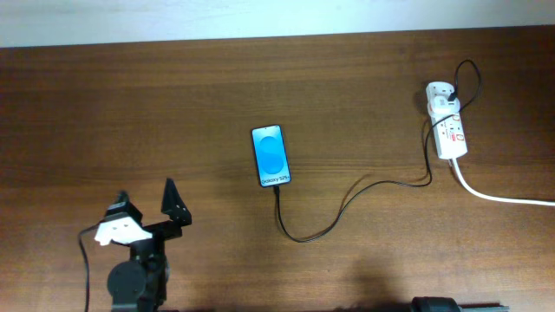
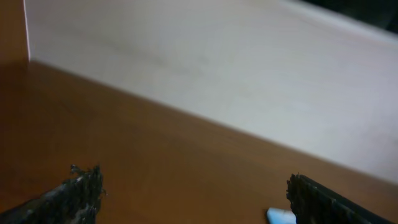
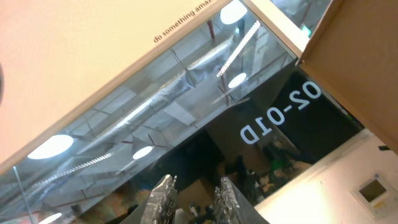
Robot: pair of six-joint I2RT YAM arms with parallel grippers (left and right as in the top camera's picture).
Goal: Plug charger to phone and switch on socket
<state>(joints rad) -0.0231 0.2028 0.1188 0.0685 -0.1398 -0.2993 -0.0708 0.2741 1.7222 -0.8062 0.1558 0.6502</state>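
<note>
The phone [image 1: 270, 156] lies flat mid-table, blue screen up, white text strip toward me. The charger [image 1: 347, 208], a thin black cable, meets the phone's near end, loops right and runs up to the socket [image 1: 451, 130], a white power strip with red markings at the far right. My left gripper [image 1: 147, 206] is open and empty at the front left, well apart from the phone; its fingers [image 2: 193, 193] frame bare table, with a pale blue corner [image 2: 280, 216] by the right finger. My right gripper [image 3: 196, 196] points up at a ceiling, fingers close together, holding nothing.
A thick white cord [image 1: 503, 198] leaves the socket toward the right edge. A pale wall [image 1: 277, 17] borders the table's far side. The right arm's base [image 1: 434, 304] just shows at the bottom edge.
</note>
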